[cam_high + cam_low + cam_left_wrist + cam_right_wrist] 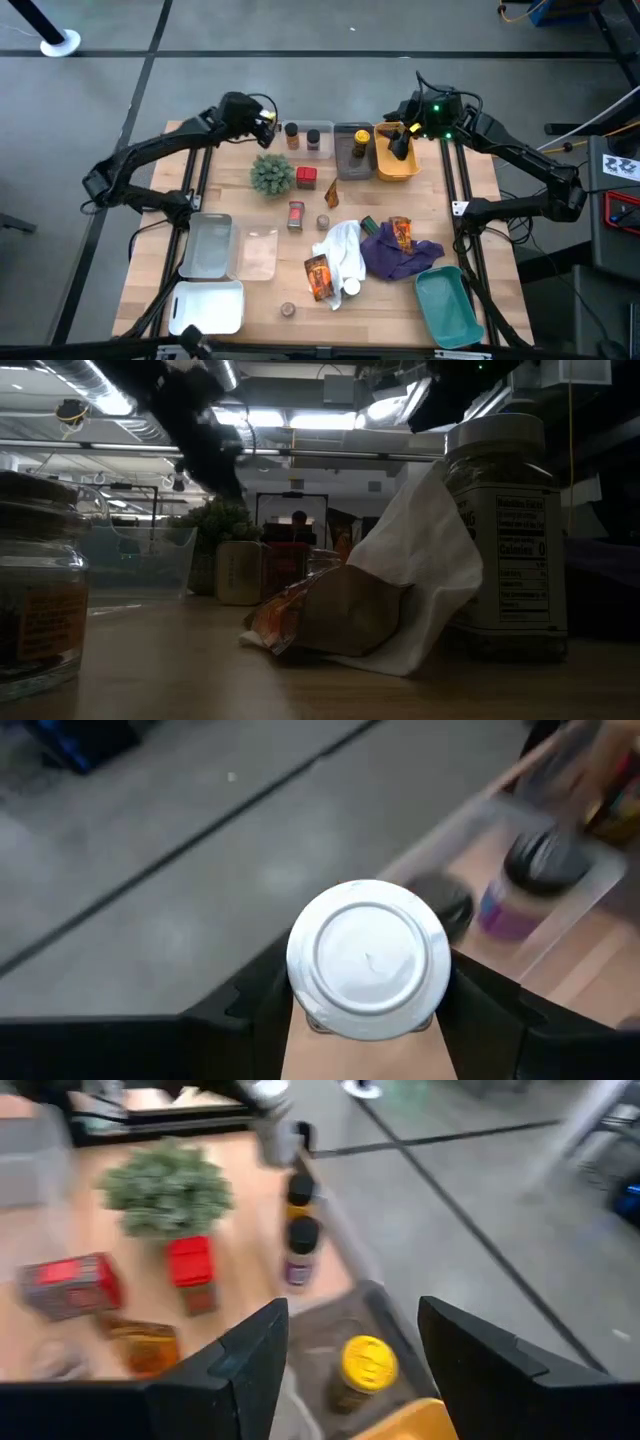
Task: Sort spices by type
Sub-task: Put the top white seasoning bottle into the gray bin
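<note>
- While your left gripper [368, 1020] sits at the table's far edge, it's clamped on a white-capped jar [368, 960], one finger [255, 1010] pressed to each side of it.
- Just past that jar you've got the clear tray [320, 128] with two dark-capped jars, the brown jar [291, 135] and the purple jar [313, 139].
- Your right gripper [350, 1370] is up over the yellow bin [396, 165], fingers about half open with nothing between them.
- Right below it, the yellow-capped jar [366, 1366] stands in the grey bin [352, 152].
- The red tin [306, 177] sits just beside the green ball plant [271, 175]; another red tin [296, 215] lies nearer mid-table.
- An orange foil packet [318, 275] rests against the white cloth [345, 252], another packet [400, 232] on the purple cloth [398, 256].
</note>
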